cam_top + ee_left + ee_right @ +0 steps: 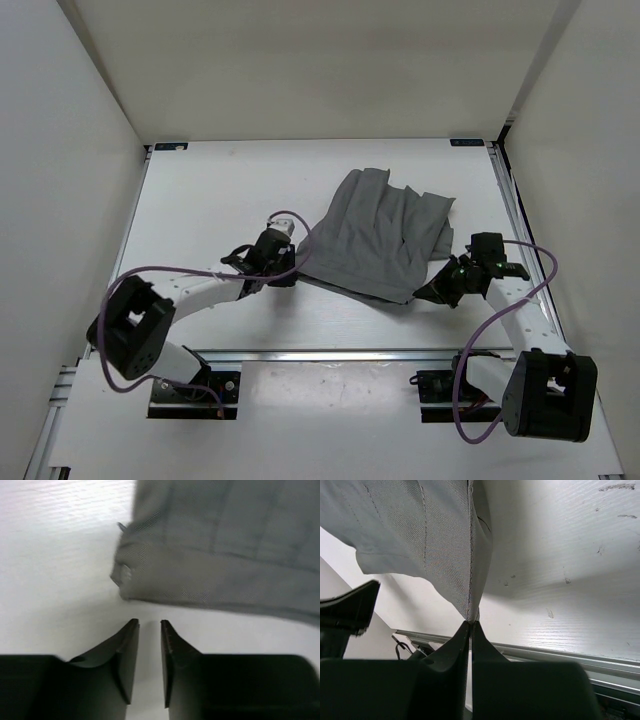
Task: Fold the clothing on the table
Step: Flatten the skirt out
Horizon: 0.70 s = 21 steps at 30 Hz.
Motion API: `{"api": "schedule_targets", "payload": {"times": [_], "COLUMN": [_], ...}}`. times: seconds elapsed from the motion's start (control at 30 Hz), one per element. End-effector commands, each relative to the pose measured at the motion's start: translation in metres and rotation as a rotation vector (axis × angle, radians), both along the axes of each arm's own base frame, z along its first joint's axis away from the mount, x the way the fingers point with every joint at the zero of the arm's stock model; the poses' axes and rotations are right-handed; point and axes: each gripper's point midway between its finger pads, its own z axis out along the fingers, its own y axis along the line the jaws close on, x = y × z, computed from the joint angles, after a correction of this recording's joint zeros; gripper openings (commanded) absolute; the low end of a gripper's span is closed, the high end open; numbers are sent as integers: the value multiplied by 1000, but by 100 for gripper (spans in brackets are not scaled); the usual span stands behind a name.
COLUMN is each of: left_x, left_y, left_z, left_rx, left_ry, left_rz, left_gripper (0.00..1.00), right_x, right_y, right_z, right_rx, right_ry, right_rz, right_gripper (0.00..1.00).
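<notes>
The grey clothing lies rumpled and partly doubled over on the white table, right of centre. My left gripper sits at the clothing's left edge. In the left wrist view its jaws stand a little apart, open over bare table with nothing between them, and the clothing's hem lies just ahead. My right gripper is at the clothing's near right corner. In the right wrist view it is shut on a corner of the clothing, and the fabric is lifted and hangs from the fingertips.
An aluminium rail runs along the table's near edge, and another along its right side. Black labels mark the far corners. White walls enclose the table on three sides. The right wrist view shows the near rail close by.
</notes>
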Motion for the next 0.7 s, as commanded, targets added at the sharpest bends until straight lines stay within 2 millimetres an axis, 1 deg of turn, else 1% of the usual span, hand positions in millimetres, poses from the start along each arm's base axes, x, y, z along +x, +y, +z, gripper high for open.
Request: {"api": "schedule_targets", "payload": {"times": [0.0, 0.03, 0.1, 0.17, 0.2, 0.23, 0.27, 0.3, 0.37, 0.43, 0.47, 0.5, 0.57, 0.6, 0.67], "left_x": [-17, -15, -10, 0, 1, 7, 16, 22, 35, 40, 47, 50, 53, 56, 57], "left_y": [-11, -5, 4, 12, 12, 17, 20, 25, 23, 20, 19, 17, 13, 11, 9], "left_z": [37, 36, 42, 45, 42, 41, 43, 39, 41, 33, 35, 31, 20, 22, 12], "left_rx": [-106, -118, -139, -161, -176, -199, -223, -227, -266, -290, -311, -334, -380, -400, -420], "left_ry": [36, 47, 40, 27, 40, 40, 32, 34, 20, 35, 19, 21, 76, 80, 109], "left_rz": [-60, -36, -5, 34, 36, 63, 89, 111, 121, 118, 123, 118, 107, 106, 97], "left_gripper": [39, 40, 43, 53, 53, 53, 53, 53, 53, 53, 53, 53, 54, 53, 53], "right_x": [-1, -1, 1, 2, 2, 2, 3, 1, 2, 2, 1, 3, 1, 1, 1], "right_y": [0, 2, 1, -1, -2, -2, -4, -5, -7, -8, -8, -8, -7, -7, -8], "right_z": [-3, -1, -2, 0, 0, 1, 1, 0, -1, 0, -2, 1, 0, 0, 0], "right_rx": [-2, -4, -16, -20, -21, -17, -25, -25, -28, -25, -32, -30, -25, -23, -21], "right_ry": [8, 4, 8, 7, 10, 11, 10, 17, 15, 15, 15, 7, 10, 12, 8], "right_rz": [-2, 10, 11, 11, 10, 9, 11, 6, 8, 6, 11, 7, 9, 12, 7], "right_gripper": [0, 0, 0, 0, 0, 0, 0, 0, 0, 0, 1, 0, 0, 0, 0]}}
